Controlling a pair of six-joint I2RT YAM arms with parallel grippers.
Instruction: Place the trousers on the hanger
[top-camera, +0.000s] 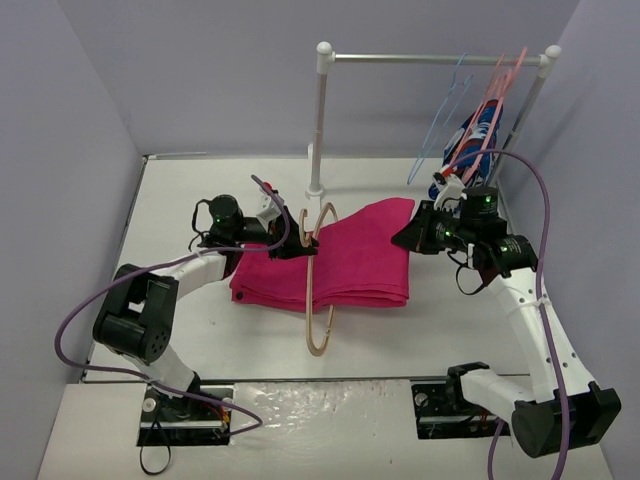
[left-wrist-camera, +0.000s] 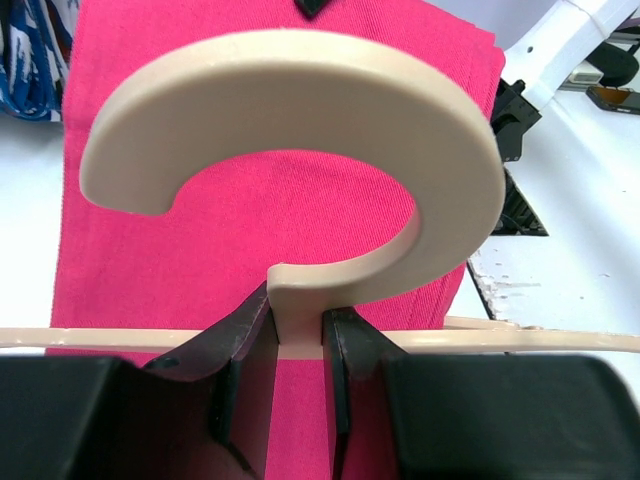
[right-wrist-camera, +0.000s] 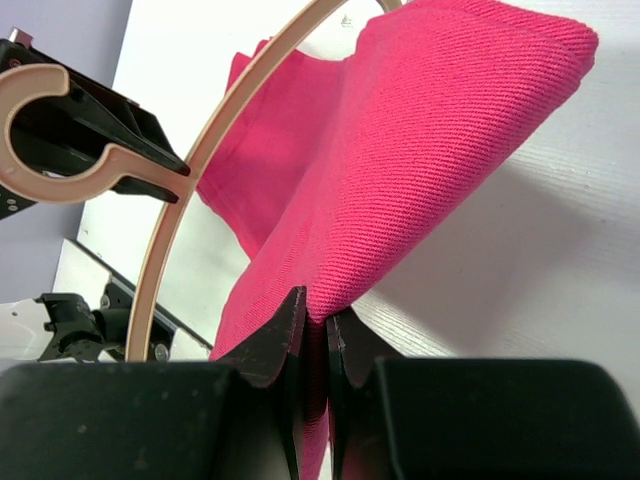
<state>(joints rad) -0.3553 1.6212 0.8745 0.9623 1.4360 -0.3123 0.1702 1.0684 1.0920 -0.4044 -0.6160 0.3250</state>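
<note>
The magenta-pink trousers (top-camera: 345, 262) lie folded on the white table, passing through the beige hanger (top-camera: 318, 325), which stands on edge across them. My left gripper (top-camera: 288, 243) is shut on the hanger's neck just below its curved hook (left-wrist-camera: 300, 120); the trousers (left-wrist-camera: 250, 230) show behind it. My right gripper (top-camera: 410, 235) is shut on the trousers' right edge (right-wrist-camera: 400, 180) and holds that edge a little off the table. The hanger's arc (right-wrist-camera: 200, 170) shows at the left of the right wrist view.
A white clothes rail (top-camera: 430, 60) stands at the back, its post (top-camera: 318, 130) just behind the hanger. Thin blue wire hanger (top-camera: 440, 130), salmon-pink hangers (top-camera: 500, 85) and a blue patterned garment (top-camera: 475, 135) hang at its right end, close behind my right arm.
</note>
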